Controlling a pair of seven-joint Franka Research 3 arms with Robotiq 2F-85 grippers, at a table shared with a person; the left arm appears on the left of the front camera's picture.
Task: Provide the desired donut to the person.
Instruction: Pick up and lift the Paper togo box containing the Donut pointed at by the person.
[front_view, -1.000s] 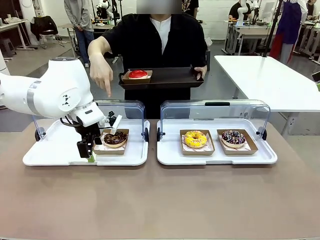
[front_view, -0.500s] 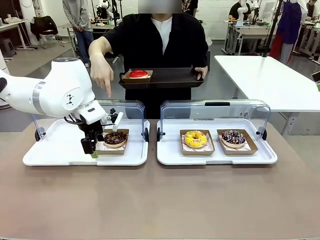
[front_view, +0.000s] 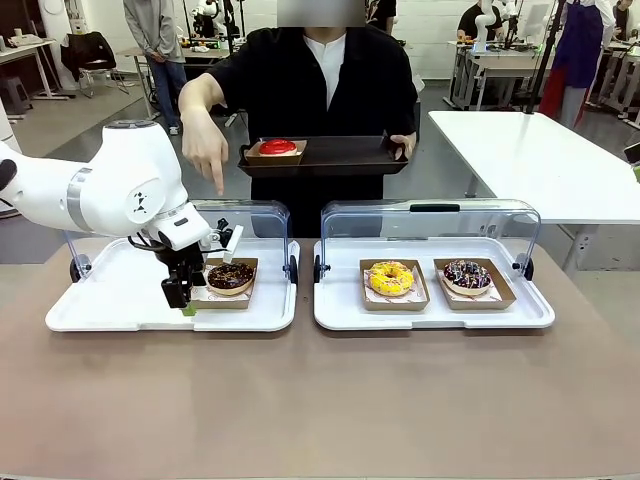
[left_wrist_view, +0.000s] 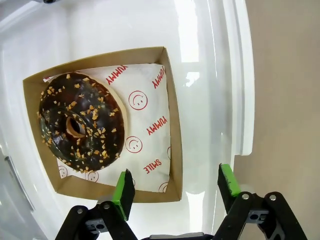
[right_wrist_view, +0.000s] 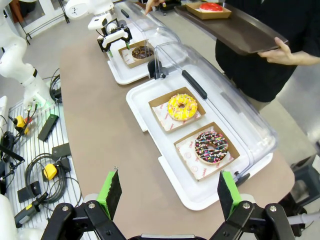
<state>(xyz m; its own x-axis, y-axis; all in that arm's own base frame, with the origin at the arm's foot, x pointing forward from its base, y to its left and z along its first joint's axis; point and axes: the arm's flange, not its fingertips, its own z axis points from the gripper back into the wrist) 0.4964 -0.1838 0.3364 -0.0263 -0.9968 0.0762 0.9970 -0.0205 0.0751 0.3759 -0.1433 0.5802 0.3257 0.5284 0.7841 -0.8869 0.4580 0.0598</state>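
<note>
- Left gripper (left_wrist_view: 175, 182) of mine is hanging with its jaws spread wide, holding nothing. It is reaching down over the left white tray (front_view: 110, 300), at the near left corner of a cardboard box (left_wrist_view: 172, 125).
- In the left wrist view, one green pad is sitting over the box's near wall and the other over bare tray outside it. The box's side wall is lying between them. I cannot tell whether either pad is touching the cardboard.
- That box is holding a chocolate donut (left_wrist_view: 80, 122) flecked with nut crumbs, lying on printed paper. The tray's clear lid (front_view: 250, 215) is standing raised behind it.
- The person's hand (front_view: 205, 150) is pointing an index finger straight down, above the far side of this tray.
- The person's other hand (front_view: 402, 143) is holding up a dark tray (front_view: 340, 155). A red donut (front_view: 278, 147) in its own box is sitting at the end nearer the pointing hand.
- The right white tray (front_view: 430, 312) is lying beside the left one on the table (front_view: 320, 400), its lid also up. It is carrying a yellow donut (front_view: 391, 277) and, further right, a dark sprinkled donut (front_view: 467, 273), each boxed.
- My right gripper (right_wrist_view: 170, 189) is hovering high over the table's end, jaws wide apart and gripping nothing.
</note>
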